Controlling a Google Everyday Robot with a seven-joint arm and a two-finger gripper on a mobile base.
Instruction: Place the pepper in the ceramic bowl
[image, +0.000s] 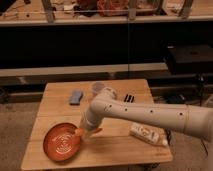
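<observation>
The ceramic bowl (54, 146), a wide shallow orange-red dish with pale swirl marks, sits at the front left of the wooden table (115, 150). My white arm reaches in from the right. My gripper (86, 131) hangs at the bowl's right rim, shut on the pepper (95, 131). The pepper shows as a small orange piece sticking out on both sides of the fingers, just above the rim. Its stem is hidden.
A small translucent white cup (97, 88) and a grey-blue flat object (75, 96) stand at the table's back. A white tube-like bottle (146, 134) lies at the right front. A small dark item (128, 98) is behind the arm. Dark shelving stands beyond.
</observation>
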